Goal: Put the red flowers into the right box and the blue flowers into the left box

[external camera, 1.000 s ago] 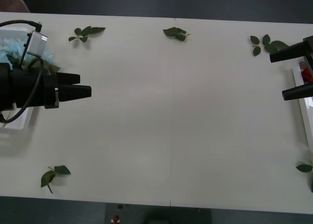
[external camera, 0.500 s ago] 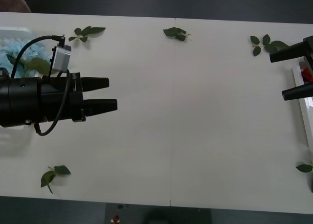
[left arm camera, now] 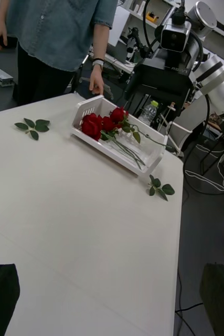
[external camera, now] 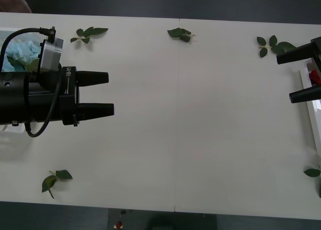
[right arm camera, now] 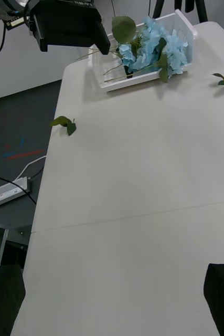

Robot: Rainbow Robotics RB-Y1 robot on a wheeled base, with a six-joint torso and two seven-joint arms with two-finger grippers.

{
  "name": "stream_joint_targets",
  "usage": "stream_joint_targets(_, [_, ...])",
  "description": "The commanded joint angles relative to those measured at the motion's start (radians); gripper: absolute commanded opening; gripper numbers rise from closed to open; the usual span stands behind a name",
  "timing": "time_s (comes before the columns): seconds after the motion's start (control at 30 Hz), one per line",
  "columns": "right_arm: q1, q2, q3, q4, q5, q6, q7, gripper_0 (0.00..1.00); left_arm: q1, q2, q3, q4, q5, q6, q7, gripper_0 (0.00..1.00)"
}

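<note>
The blue flowers [external camera: 22, 50] lie in the left box [external camera: 11, 32], behind the left gripper [external camera: 103, 93], whose 2 fingers stand apart over bare table [external camera: 190, 119]. At far right, the right gripper [external camera: 286, 77], fingers apart, hovers beside the right box [left arm camera: 143, 159] holding the red flowers [left arm camera: 102, 123].

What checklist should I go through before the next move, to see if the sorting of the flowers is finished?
1. Pale blue hydrangea flowers lie in the white left box: ok.
2. Red rose flowers lie in the white right box: ok.
3. No bloom left on the white table, just loose green leaf sprigs: ok.
4. Left gripper open and empty, over the table beside the left box: ok.
5. Right gripper open and empty, at the table's right edge by the right box: ok.
6. Person's hand hangs close behind the right box; touching it: cannot tell.
</note>
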Motion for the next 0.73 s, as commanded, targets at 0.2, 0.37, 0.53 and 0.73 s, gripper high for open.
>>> stream_joint_targets(0.2, [-0.007,-0.044,-0.004,-0.025,-0.002,0.001,0.009,1.0,-0.032,-0.027,-0.013,-0.035,-0.004,0.003,-0.059,1.0])
stream_joint_targets(0.37, [-0.007,-0.044,-0.004,-0.025,-0.002,0.001,0.009,1.0,-0.038,-0.027,-0.027,-0.035,-0.004,0.002,-0.058,1.0])
stream_joint_targets(0.53, [-0.007,-0.044,-0.004,-0.025,-0.002,0.001,0.009,1.0,-0.038,-0.027,-0.027,-0.035,-0.004,0.002,-0.058,1.0])
stream_joint_targets(0.73, [-0.007,-0.044,-0.004,-0.025,-0.002,0.001,0.009,1.0,-0.038,-0.027,-0.027,-0.035,-0.004,0.002,-0.058,1.0])
